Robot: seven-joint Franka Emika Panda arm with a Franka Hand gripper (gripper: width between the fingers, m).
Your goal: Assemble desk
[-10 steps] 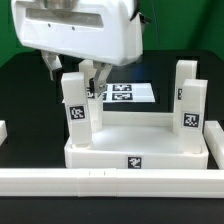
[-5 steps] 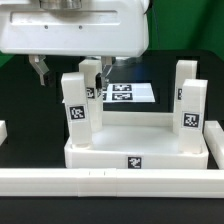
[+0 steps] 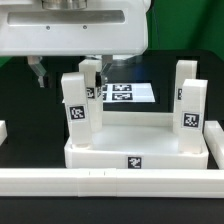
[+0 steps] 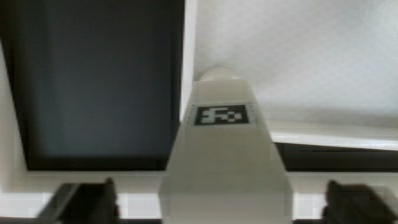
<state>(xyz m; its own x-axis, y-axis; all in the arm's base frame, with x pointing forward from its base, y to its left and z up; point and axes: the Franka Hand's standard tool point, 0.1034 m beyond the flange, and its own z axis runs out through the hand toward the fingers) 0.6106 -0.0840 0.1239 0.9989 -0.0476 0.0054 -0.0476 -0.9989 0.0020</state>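
Four legs standing: two legs (image 3: pixel 75 105) upright at the tabletop's corners on the exterior view's left, two more legs (image 3: pixel 190 103) upright at the corners on the exterior view's right.
Tabletop: white tray-like tabletop (image 3: pixel 135 152) lies flat behind the long white rail (image 3: pixel 110 181), near the view's centre.
Gripper: gripper (image 3: pixel 65 73) hangs over a left-hand leg, jaws wide, one finger on each side; nothing held.
Wrist view: leg (image 4: pixel 224 150) runs between the fingertips (image 4: pixel 84 200), clear of both pads.
Risk: a closing pinch off-centre could tilt or unseat the leg; descending further could strike its top, or a finger could catch its face.
Surroundings: marker board (image 3: pixel 128 93) lies behind the tabletop; another white part (image 3: pixel 3 131) sits at the left edge.
Obstruction: the tabletop rim stands close to the leg's base.
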